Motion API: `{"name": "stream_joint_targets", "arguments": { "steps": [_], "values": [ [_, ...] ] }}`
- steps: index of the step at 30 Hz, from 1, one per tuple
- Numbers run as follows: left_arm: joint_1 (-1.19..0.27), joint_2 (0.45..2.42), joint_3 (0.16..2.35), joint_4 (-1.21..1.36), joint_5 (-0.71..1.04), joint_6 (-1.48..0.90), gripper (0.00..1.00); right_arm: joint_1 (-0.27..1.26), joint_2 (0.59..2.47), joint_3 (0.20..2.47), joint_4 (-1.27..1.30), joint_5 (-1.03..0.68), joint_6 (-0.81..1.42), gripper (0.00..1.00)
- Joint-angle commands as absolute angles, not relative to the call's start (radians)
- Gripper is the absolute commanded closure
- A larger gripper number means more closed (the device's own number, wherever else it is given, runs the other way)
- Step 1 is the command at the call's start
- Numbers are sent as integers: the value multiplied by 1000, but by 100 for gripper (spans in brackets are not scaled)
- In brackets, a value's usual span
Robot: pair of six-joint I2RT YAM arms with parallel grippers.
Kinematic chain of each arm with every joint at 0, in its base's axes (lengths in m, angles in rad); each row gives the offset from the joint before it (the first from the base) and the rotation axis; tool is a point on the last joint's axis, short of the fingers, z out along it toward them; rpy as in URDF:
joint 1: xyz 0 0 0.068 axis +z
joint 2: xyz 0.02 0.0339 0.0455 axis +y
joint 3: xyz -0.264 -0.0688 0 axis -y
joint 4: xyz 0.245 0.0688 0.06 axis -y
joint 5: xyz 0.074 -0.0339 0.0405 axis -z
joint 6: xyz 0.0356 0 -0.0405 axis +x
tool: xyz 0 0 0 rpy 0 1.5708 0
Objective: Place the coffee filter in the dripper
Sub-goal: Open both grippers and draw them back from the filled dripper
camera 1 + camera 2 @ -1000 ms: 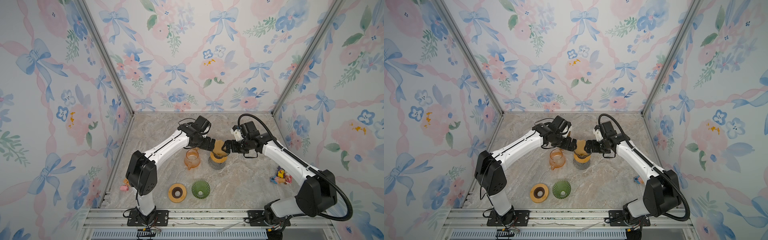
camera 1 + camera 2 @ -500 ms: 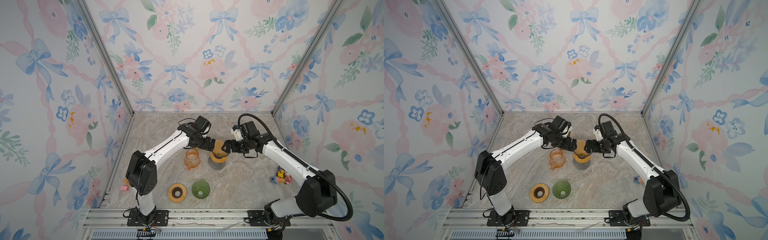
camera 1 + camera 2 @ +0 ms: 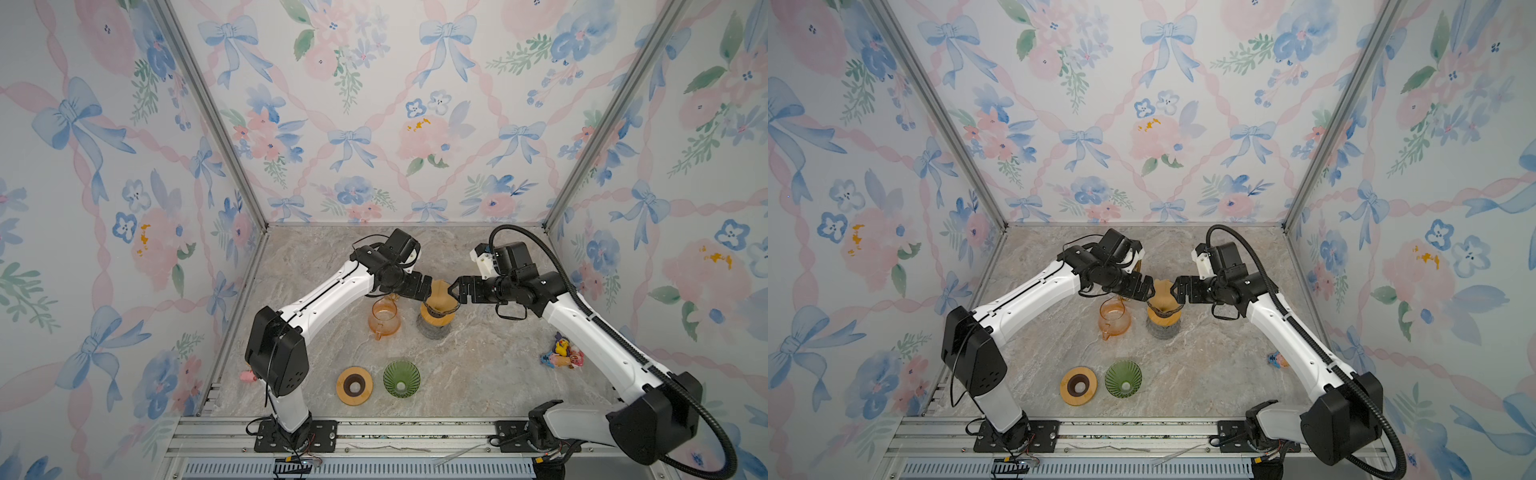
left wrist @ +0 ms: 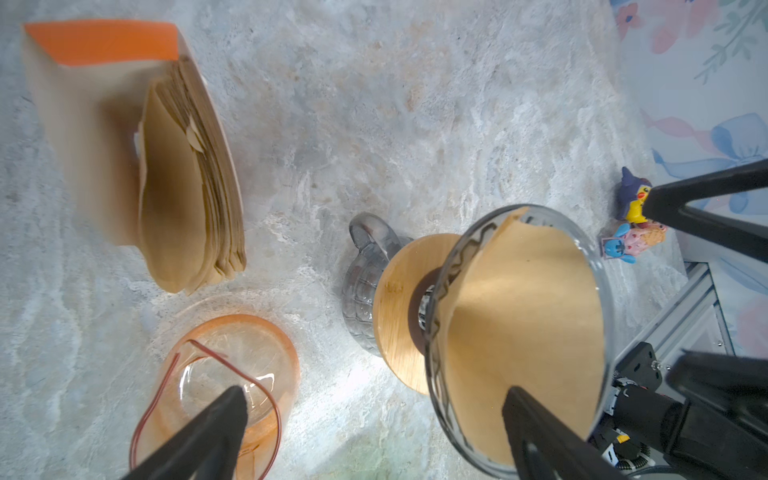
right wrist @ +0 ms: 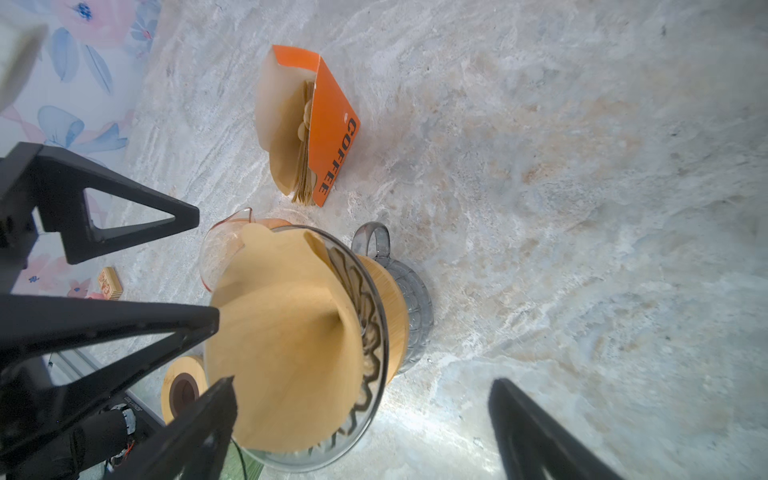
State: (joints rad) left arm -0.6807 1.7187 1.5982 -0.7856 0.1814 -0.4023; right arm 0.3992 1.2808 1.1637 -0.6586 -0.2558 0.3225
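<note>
Near dripper [image 5: 374, 328], pack [image 5: 332, 137] reads "COFFEE"; left end effector [image 3: 424, 289], right end effector [image 3: 456, 291] spread, maybe touching filter [image 5: 291, 340].

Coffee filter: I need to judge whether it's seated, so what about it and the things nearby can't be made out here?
Coffee filter, its tip: hidden in every view by its own paper wall inside the dripper.
Filter box: almost wholly behind the left arm in both top views.
Toy figures: too small to identify in both top views.
</note>
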Motion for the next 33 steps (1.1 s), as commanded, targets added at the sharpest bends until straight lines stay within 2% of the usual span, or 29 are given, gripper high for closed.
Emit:
{"name": "stream_joint_targets", "arguments": {
  "steps": [1,12,21,25,33],
  "values": [
    [-688,1629,1562,-758,197,-413,2,414,1219,1133,-646,-236,342,4],
    [-688,1342,1250,-597,125,-503,2,433,984,998,-615,-203,353,4],
    [-678,1156,1037,-598,20,-575,7,496,912,973,-658,-235,315,4],
    [-662,1142,993,-598,-2,-572,10,543,871,943,-652,-226,329,4],
    [-537,1266,1029,-598,45,-556,21,608,817,915,-650,-158,392,4]
  ]
}}
